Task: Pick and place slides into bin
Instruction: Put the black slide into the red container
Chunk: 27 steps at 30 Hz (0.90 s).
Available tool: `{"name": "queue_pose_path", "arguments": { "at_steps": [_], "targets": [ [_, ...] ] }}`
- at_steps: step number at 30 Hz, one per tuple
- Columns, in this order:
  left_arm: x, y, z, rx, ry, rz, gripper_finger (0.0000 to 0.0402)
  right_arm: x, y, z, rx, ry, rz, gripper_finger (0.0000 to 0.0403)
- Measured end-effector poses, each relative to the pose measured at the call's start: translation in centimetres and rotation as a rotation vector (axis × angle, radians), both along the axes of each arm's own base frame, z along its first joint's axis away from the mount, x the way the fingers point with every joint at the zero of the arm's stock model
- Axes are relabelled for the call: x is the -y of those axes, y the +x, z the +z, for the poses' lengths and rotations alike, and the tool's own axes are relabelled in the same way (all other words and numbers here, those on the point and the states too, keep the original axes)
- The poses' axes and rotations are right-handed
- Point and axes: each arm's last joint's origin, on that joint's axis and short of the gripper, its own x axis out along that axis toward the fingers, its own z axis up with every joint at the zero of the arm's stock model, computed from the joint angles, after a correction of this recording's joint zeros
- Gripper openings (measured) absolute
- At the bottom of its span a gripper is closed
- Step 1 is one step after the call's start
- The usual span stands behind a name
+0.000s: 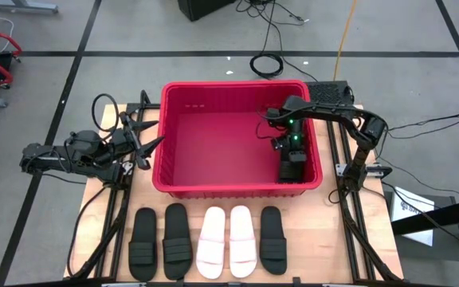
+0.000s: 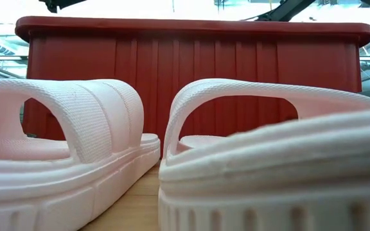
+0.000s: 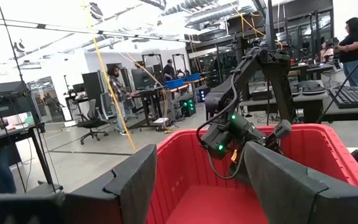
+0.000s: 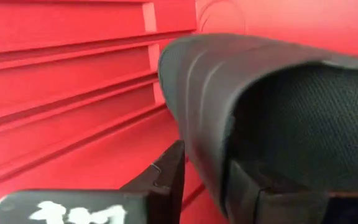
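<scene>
The red bin (image 1: 183, 119) stands mid-table. One black slide (image 1: 293, 169) lies inside it, along the right wall near the near right corner. My right gripper (image 4: 207, 186) reaches down into the bin over that slide, fingers apart, with the edge of the slide's strap (image 4: 204, 112) between them. A row of slides lies before the bin: two black (image 1: 143, 243) (image 1: 176, 239), two pale (image 1: 213, 241) (image 1: 243, 239) and one black (image 1: 272, 237). My left gripper (image 1: 146, 151) waits open beside the bin's left wall. My right gripper straddles the far edge of the black slide's strap (image 4: 197, 155), one finger (image 4: 169, 174) outside it and one (image 4: 260, 196) under the arch, coming slanting from above. A thin strip of red shows between the outer finger and the strap. Whether the inner finger touches, I cannot tell.
The pale slides (image 2: 69, 147) (image 2: 268, 160) fill the low view, with the bin's near wall (image 2: 191, 70) behind them. The bin's floor (image 1: 213, 143) left of the right arm is bare. Cables and the arms' frames flank the table; people stand in the room beyond.
</scene>
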Motion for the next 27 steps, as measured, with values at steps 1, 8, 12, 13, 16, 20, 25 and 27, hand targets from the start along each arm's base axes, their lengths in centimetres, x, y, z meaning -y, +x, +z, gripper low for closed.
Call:
{"name": "queue_pose_path", "arguments": {
  "at_steps": [1,8,12,13,16,20,25,27],
  "targets": [
    [0.0,0.0,0.01,0.0,0.0,0.0,0.025,0.01,0.07,-0.04,0.006,-0.005,0.0,0.0087],
    [0.0,0.0,0.0,0.002,-0.005,-0.001,0.025,0.16,0.32,-0.19,0.016,-0.025,-0.022,0.0118],
    [0.0,0.0,0.0,0.002,-0.005,-0.001,0.025,0.16,0.32,-0.19,0.006,-0.027,-0.033,0.0145],
    [0.0,-0.01,0.0,0.001,-0.004,0.0,0.025,0.17,0.32,-0.19,0.005,-0.027,-0.033,0.0152],
    [0.0,0.0,-0.01,0.0,-0.002,0.0,0.025,0.19,0.36,-0.22,0.002,-0.032,-0.04,0.0173],
    [0.0,0.0,-0.01,0.0,-0.001,0.0,0.025,0.41,0.35,-0.39,-0.026,-0.1,-0.021,0.0199],
    [0.0,0.0,0.0,-0.001,0.0,0.001,0.025,0.88,0.63,-0.7,-0.009,-0.192,0.005,0.0226],
    [0.0,-0.01,0.0,-0.001,0.0,0.001,0.025,1.0,0.79,-0.78,0.009,-0.205,0.004,0.0234]
  ]
}}
